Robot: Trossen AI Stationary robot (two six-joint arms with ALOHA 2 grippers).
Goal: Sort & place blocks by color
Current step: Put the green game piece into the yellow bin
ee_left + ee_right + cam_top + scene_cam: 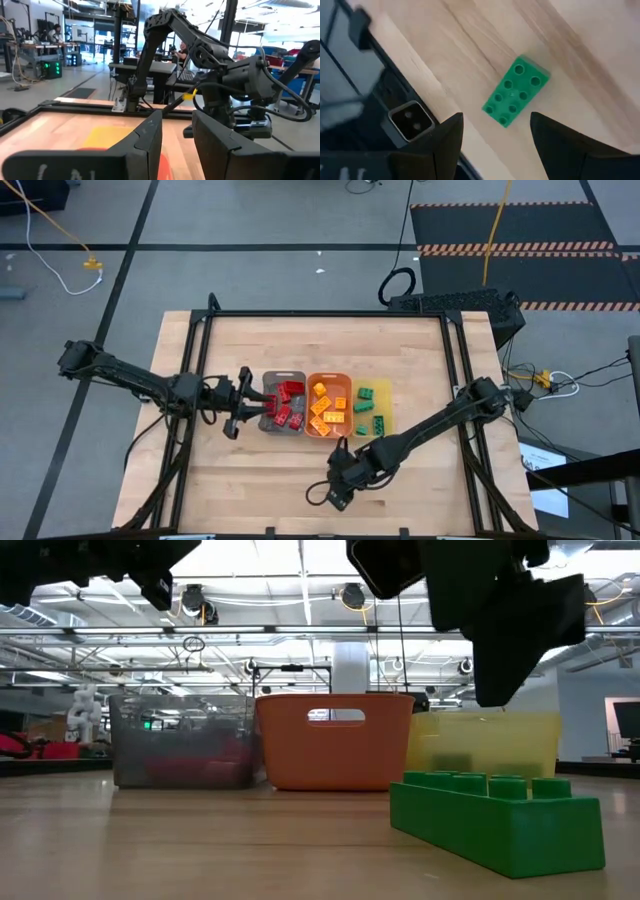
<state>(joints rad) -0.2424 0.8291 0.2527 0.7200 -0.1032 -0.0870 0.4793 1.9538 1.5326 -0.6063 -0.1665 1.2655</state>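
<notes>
Right end effector [495, 145] fingers apart over a studded green brick [516, 91] lying flat on the wood-grain bench [580, 45]. Left end effector [175, 145] empty, fingers slightly parted.

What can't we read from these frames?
- Green block on the table: in the high view the right tool covers it.
- Grey tray contents, low view: only a red smear through the wall.
- Orange tray and yellow tray contents, low view: walls hide them.
- Left tool, left wrist view: nothing shows between its fingers, and their tips are in full view.
</notes>
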